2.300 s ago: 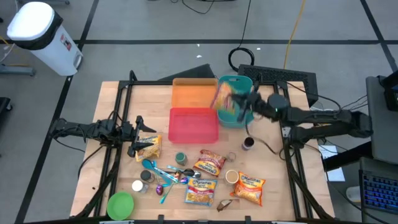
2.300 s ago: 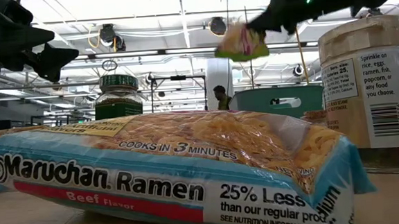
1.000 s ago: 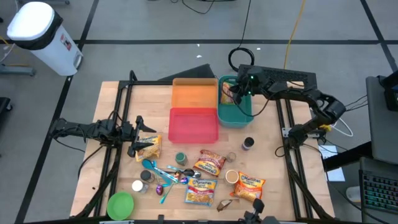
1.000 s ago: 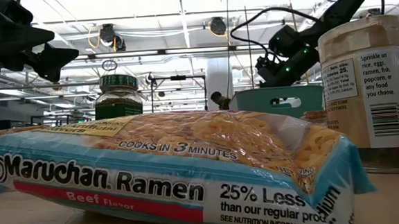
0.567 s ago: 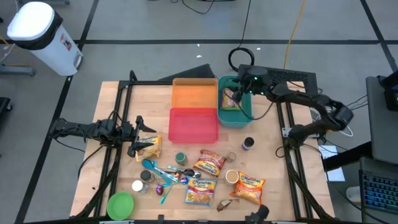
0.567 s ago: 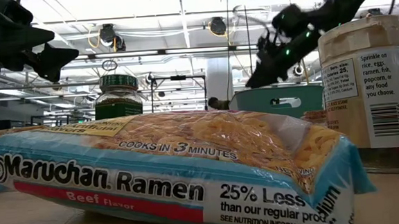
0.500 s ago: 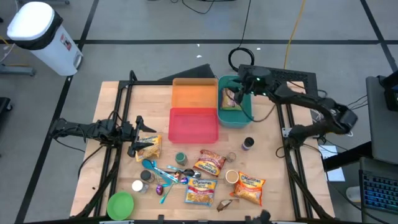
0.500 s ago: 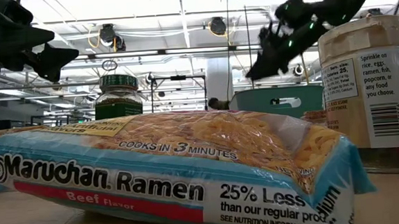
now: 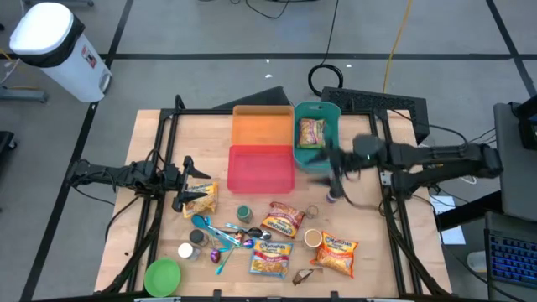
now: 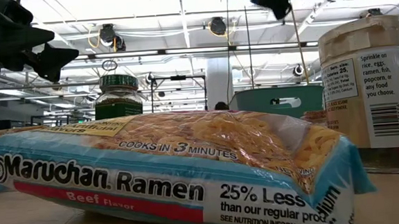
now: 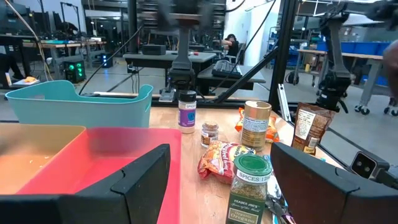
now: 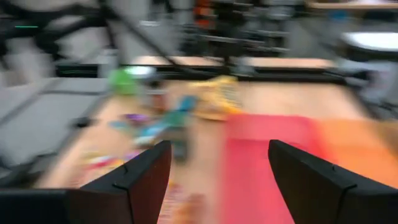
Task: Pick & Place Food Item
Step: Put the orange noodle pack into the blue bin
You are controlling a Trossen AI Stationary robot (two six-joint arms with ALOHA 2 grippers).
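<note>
Yellow-and-red noodle packet [image 9: 311, 132] lies inside the teal plastic bin [image 9: 330, 111]. Right claw [image 9: 323, 162], released and empty, hangs beside the bin. Left claw [image 9: 186, 182] waits spread over the wooden worktop [image 9: 151, 226].

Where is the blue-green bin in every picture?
High view: the teal bin sits at the table's far edge, right of the orange bin.
Low view: its wall shows behind the ramen pack, right of centre.
Left wrist view: it stands beyond the red bin.
Right wrist view: not in it.
Shared landmark: the green-lidded spice jar.
</note>
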